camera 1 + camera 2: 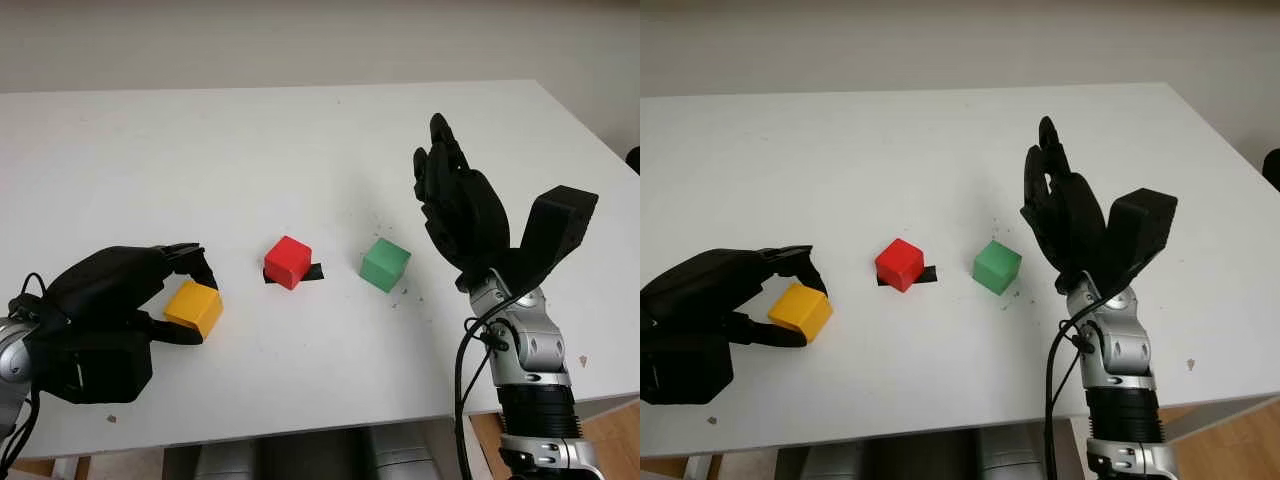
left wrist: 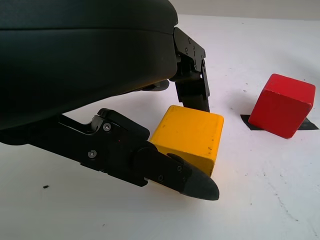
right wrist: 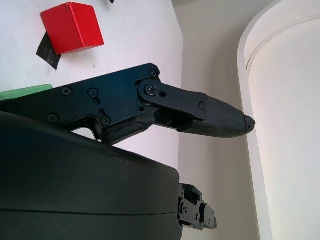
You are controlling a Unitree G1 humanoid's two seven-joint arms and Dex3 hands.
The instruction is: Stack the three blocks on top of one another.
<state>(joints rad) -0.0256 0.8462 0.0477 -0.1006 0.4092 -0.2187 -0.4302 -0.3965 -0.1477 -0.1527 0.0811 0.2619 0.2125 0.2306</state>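
We are closing our left hand (image 1: 120,300) around the yellow block (image 1: 195,307) on the table (image 1: 300,140), our open right hand (image 1: 470,215) hovering beside the green block (image 1: 385,264), the red block (image 1: 288,261) between, nothing stacked yet.

Matte black three-fingered hands — left hand (image 1: 110,315), right hand (image 1: 480,215) — on silver-grey jointed wrists; black cables, small screws along the fingers (image 2: 150,165).

- white bench (image 1: 250,140), runs nearly edge to edge, a few dark specks scattered on it near the middle
- small strip of black tape (image 1: 314,272) stuck flat on the bench
- plain pale wall (image 1: 300,40) behind the far edge
- bit of wood floor (image 1: 610,430) at the near right corner
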